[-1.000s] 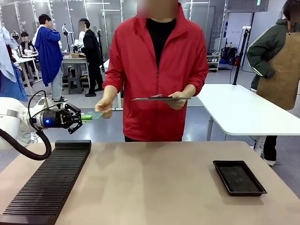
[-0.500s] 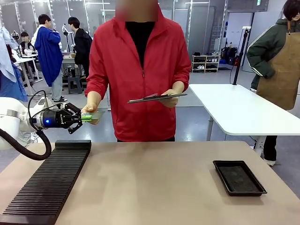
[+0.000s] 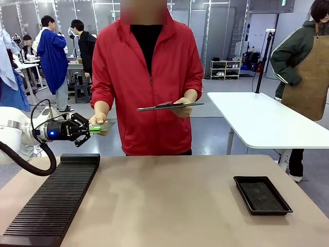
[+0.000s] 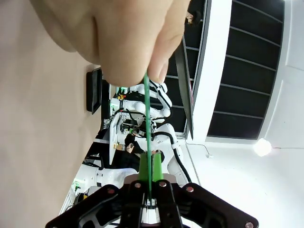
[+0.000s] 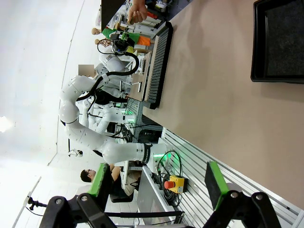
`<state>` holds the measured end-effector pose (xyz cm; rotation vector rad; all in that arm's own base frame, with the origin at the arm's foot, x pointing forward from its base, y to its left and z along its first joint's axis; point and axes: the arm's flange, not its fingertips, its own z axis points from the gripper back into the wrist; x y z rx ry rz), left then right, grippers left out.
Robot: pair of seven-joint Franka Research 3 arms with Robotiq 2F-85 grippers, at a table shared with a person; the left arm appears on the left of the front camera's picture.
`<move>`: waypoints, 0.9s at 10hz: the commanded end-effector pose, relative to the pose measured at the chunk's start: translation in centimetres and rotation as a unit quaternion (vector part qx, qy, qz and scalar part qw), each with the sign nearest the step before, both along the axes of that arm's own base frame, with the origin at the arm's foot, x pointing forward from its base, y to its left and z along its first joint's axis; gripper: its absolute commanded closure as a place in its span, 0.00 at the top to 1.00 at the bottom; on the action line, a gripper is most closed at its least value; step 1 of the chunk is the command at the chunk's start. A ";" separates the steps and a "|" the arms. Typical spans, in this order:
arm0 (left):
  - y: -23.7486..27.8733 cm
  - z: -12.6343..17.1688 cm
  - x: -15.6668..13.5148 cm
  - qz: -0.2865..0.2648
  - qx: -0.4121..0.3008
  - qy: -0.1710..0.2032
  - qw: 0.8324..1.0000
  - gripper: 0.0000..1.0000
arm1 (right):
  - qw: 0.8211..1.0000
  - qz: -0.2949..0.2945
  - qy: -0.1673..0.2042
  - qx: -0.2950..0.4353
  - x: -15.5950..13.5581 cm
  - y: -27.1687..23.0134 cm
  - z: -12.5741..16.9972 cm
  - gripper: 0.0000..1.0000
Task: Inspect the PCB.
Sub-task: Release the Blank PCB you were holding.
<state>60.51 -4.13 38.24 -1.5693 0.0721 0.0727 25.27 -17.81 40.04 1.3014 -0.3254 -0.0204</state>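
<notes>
Left end effector [image 3: 94,129] is clamping the thin green PCB [image 3: 107,127], a person's hand [image 3: 97,119] pinching it too; right end effector [image 5: 156,178] is standing released.

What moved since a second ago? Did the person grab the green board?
The person stepped toward the robot's left, and their hand slid along the PCB closer to the left gripper, pinching it. The clipboard in their other hand moved along too. The left gripper stayed put, shut on the PCB; the black tray and slotted rack did not move.
</notes>
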 end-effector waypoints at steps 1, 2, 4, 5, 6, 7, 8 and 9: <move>0.0 0.2 -0.1 -0.005 -0.005 0.007 1.000 0.03 | 1.000 -0.001 -0.012 0.004 0.1 0.0 0.1 1.00; 0.0 0.2 -0.1 -0.005 -0.005 0.007 1.000 0.03 | 1.000 -0.001 -0.012 0.004 0.1 0.0 0.1 1.00; 0.0 0.0 0.0 0.000 0.000 0.000 1.000 0.03 | 1.000 -0.001 -0.012 0.004 0.1 0.0 0.1 1.00; 0.0 0.0 -0.2 -0.017 -0.009 -0.011 1.000 0.38 | 1.000 -0.001 -0.012 0.004 0.1 0.0 0.1 1.00; 0.1 0.0 -0.2 -0.011 -0.010 -0.012 1.000 0.34 | 1.000 -0.001 -0.012 0.004 0.1 0.0 0.1 1.00; 0.2 0.0 -0.1 -0.011 -0.014 -0.011 1.000 0.69 | 1.000 -0.001 -0.012 0.004 0.1 0.0 0.1 1.00; 0.3 0.0 -0.1 -0.010 -0.012 -0.009 1.000 0.65 | 1.000 -0.001 -0.012 0.004 0.1 0.0 0.1 1.00; 0.4 -0.1 -0.1 -0.012 -0.015 -0.010 1.000 1.00 | 1.000 -0.001 -0.012 0.004 0.1 0.0 0.1 1.00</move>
